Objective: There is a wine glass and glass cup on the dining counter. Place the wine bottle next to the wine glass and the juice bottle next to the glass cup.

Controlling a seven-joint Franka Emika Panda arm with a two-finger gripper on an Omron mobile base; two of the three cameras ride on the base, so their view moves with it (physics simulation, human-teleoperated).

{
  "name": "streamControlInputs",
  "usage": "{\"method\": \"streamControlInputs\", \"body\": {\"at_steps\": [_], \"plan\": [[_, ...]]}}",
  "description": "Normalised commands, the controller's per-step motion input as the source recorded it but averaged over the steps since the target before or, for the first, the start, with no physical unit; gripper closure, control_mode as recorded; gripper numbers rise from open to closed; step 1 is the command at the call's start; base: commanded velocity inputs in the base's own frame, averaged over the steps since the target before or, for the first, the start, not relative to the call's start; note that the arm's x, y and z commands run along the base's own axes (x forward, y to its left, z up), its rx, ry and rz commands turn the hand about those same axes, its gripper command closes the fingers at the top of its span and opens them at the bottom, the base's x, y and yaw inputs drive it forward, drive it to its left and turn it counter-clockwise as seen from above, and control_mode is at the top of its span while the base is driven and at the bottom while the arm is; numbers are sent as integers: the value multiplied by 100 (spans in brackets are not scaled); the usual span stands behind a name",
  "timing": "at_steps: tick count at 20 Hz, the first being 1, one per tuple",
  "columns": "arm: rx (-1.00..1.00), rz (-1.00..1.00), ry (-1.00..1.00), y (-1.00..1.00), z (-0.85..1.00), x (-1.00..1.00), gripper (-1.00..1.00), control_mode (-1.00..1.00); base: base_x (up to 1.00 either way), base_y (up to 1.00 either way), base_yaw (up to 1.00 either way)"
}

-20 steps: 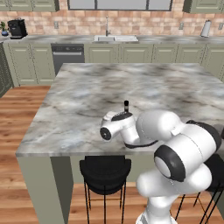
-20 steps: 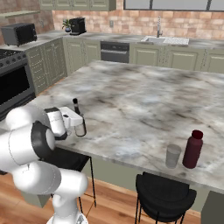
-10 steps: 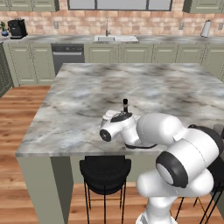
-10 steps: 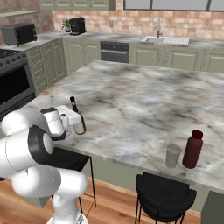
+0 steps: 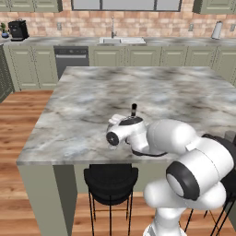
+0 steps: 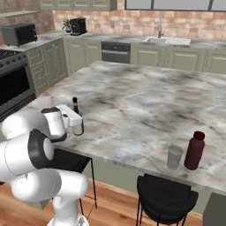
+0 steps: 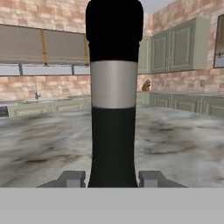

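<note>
The wine bottle (image 7: 113, 109), dark with a pale band on its neck, stands upright between my fingertips (image 7: 72, 179) in the hand view. My gripper (image 5: 130, 124) is shut on it near the front left of the dining counter (image 5: 138, 87). Its black neck (image 6: 75, 105) sticks up above the hand, which hides the body. At the counter's front right the maroon juice bottle (image 6: 194, 150) stands right beside the grey glass cup (image 6: 174, 157). The wine glass is mostly hidden.
Black round stools (image 5: 110, 177) stand under the counter's front edge (image 6: 165, 194). Behind the island runs a brick-backed wall counter with a sink (image 5: 119, 40). A stove (image 6: 15, 81) stands at the left.
The gripper stays shut on the wine bottle, and both have hardly shifted. The arm's elbow has moved slightly.
</note>
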Motion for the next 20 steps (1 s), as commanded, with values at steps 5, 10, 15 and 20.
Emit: {"method": "streamControlInputs", "body": {"at_steps": [5, 10, 15, 20], "plan": [[21, 0, -12, -17, -54, -12, 100, -100, 0, 0, 0], [15, 0, -14, -18, -53, -8, 100, -100, 0, 0, 0], [8, 0, -14, -20, -52, -4, 100, -100, 0, 0, 0], [3, 0, -14, -20, -54, -1, 100, -100, 0, 0, 0]]}}
